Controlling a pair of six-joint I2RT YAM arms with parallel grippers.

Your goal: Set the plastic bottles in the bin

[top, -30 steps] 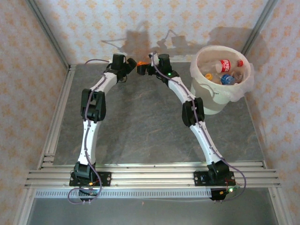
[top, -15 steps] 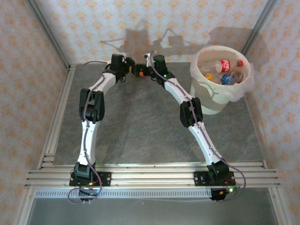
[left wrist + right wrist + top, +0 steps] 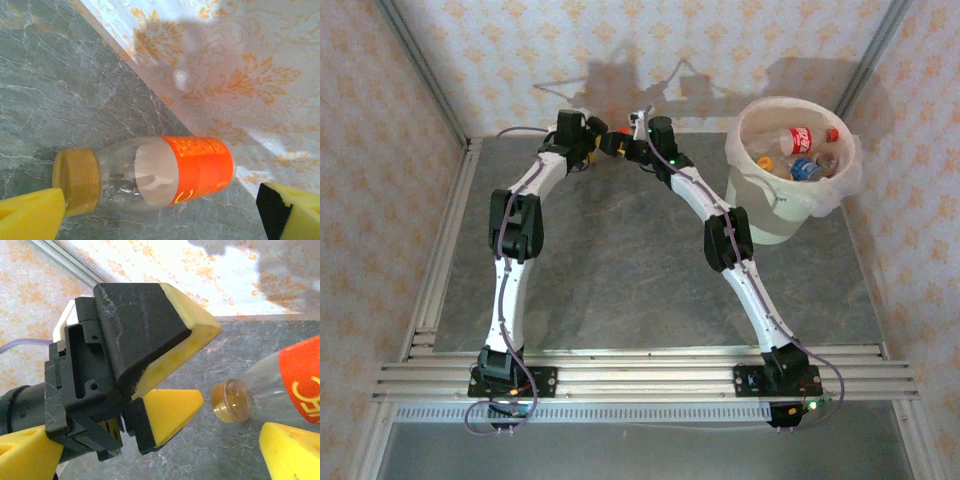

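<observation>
Now, orange-labelled bottle (image 3: 150, 175) lying flat just ahead of left claw (image 3: 160, 214), right claw (image 3: 159, 450) nearby, both spread apart.

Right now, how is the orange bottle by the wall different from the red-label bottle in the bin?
The orange-label bottle lies on the table by the wall; the red-label bottle lies inside the bin. The orange-label bottle lies alone; the red-label bottle rests among other bottles. Both are clear plastic and lie on their sides.
</observation>
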